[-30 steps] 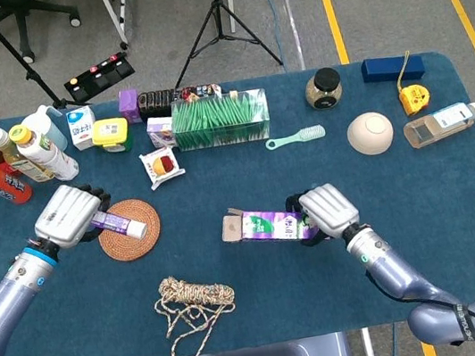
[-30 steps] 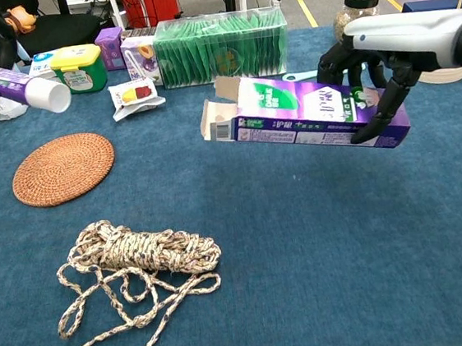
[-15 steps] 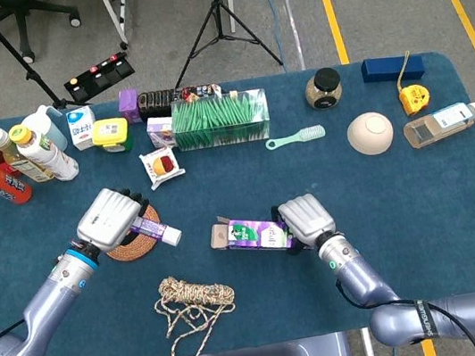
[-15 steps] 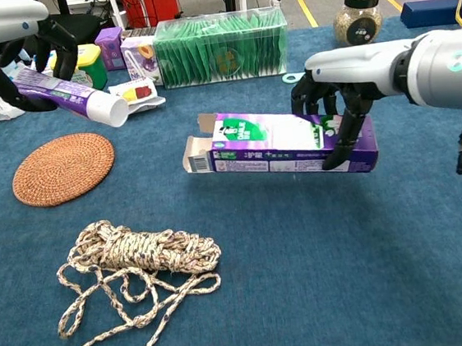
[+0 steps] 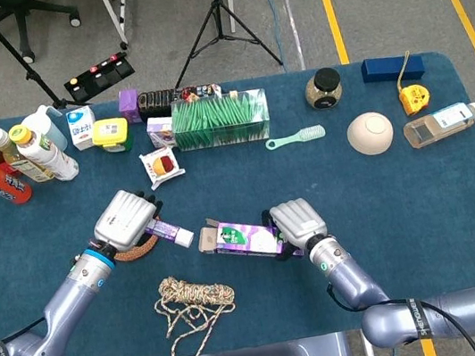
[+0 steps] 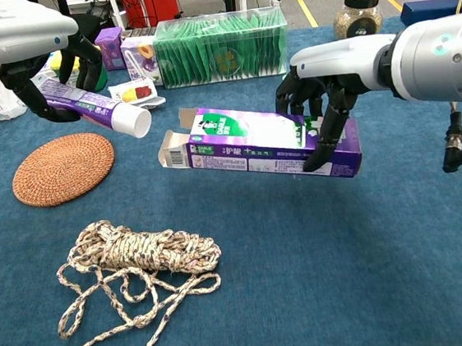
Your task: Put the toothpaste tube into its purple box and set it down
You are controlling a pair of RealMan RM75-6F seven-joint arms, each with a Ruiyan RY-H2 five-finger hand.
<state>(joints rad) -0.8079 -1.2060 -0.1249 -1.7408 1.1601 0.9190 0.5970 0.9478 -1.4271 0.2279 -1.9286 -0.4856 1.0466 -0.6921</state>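
Toothpaste tube [image 6: 92,109], gripped by the left hand [image 6: 14,35], nears the purple box [image 6: 252,142] held by the right hand [image 6: 325,89]; next, align its cap with the open flaps.

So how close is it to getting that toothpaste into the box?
Picking up looks done: the left hand holds the toothpaste tube, and the right hand holds the purple box off the table, flaps open. The tube's white cap sits just short of the opening. Sliding it in and setting the box down remain.
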